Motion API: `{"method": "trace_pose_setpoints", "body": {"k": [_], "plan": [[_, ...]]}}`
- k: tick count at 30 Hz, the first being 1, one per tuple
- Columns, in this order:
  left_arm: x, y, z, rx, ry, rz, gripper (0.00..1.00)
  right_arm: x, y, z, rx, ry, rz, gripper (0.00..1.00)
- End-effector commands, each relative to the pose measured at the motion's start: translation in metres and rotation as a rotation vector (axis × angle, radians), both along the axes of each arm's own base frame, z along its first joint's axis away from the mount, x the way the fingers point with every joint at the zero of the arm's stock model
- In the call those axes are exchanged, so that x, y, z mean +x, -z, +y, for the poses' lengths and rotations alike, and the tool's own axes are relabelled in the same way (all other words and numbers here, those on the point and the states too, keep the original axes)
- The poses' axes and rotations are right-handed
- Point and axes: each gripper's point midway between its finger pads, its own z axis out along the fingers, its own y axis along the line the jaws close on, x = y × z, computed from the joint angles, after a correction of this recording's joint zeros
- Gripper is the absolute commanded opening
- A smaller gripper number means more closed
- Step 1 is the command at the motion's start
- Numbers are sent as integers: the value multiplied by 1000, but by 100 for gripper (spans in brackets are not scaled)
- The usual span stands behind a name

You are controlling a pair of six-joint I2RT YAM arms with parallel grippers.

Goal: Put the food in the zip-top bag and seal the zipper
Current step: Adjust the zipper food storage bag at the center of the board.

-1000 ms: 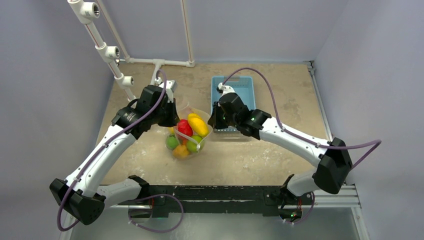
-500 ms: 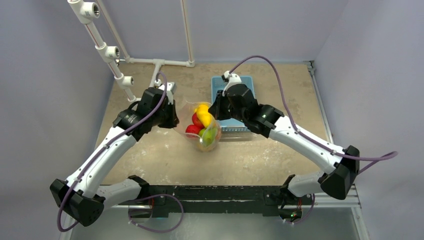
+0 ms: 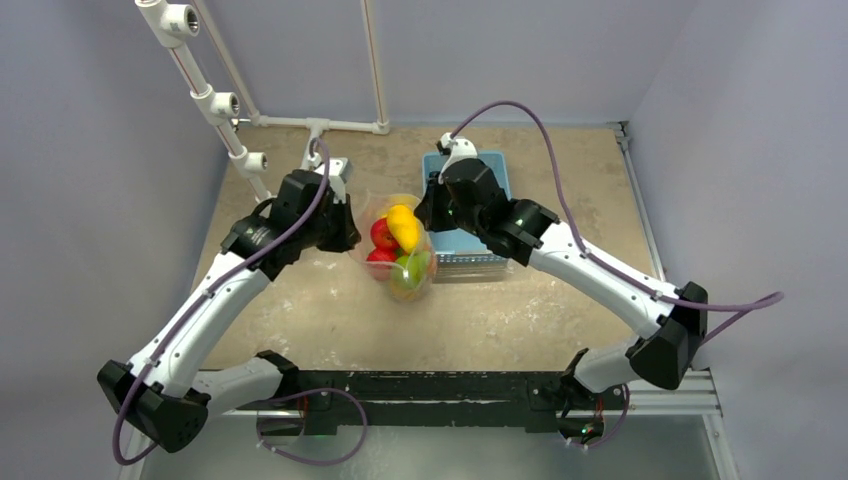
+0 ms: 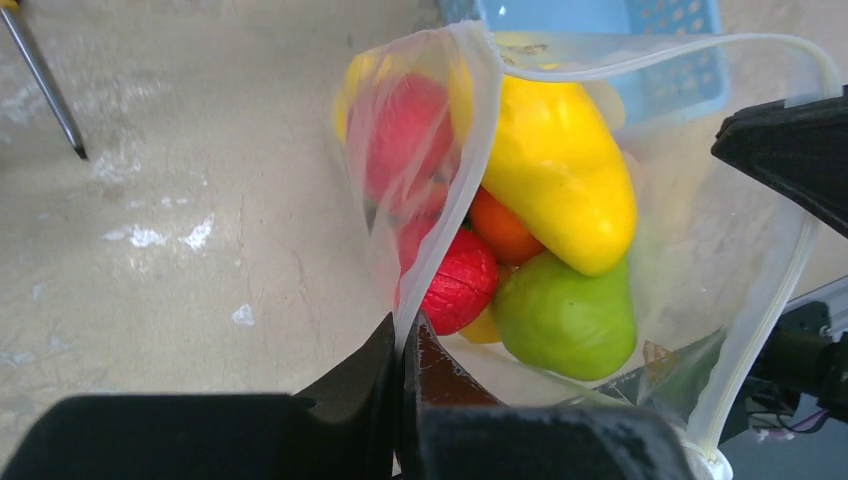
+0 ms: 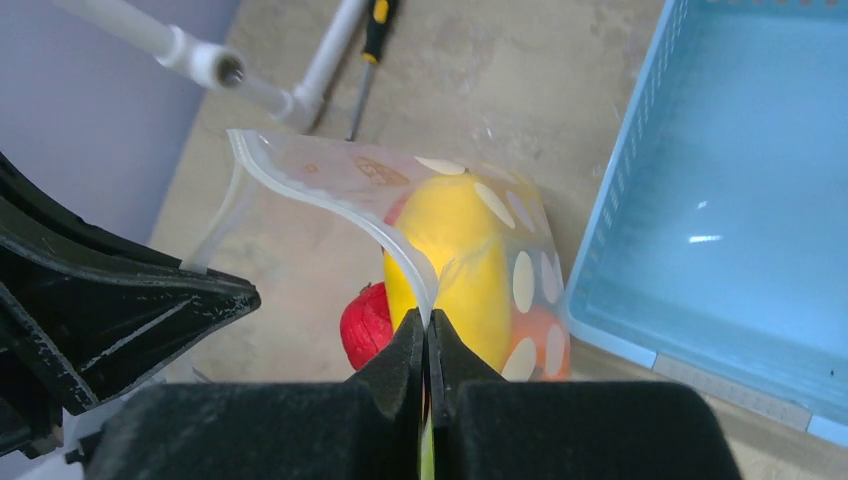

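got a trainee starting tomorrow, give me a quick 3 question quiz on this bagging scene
1. True or false: the zipper of the zip-top bag is sealed shut.
2. The left claw is shut on: A) the bag's edge B) the yellow fruit C) the light-blue basket.
3. Fill in: the tool lying by the white pipe is a ____.
Key: 1 false, the mouth gapes open; 2 A; 3 screwdriver.
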Motion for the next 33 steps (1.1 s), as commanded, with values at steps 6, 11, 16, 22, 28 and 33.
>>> {"method": "trace_pose_setpoints", "body": {"k": [6, 11, 16, 22, 28, 33], "plan": [[2, -28, 3, -37, -25, -84, 0, 8, -33, -4, 42, 28, -77, 0], [2, -38, 3, -54, -26, -111, 0, 0, -35, 4, 82, -33, -85, 0], [-2, -44, -5, -92, 2, -99, 0, -1, -38, 10, 72, -81, -104, 0], [-11, -35, -8, -140, -18, -58, 0, 7, -48, 21, 50, -131, -160, 0], [-19, -36, -7, -204, -68, -38, 0, 16, -36, 34, -4, -179, -173, 0], [-24, -21, -7, -246, -120, 1, 0, 22, -25, 39, -32, -182, -169, 0]]}}
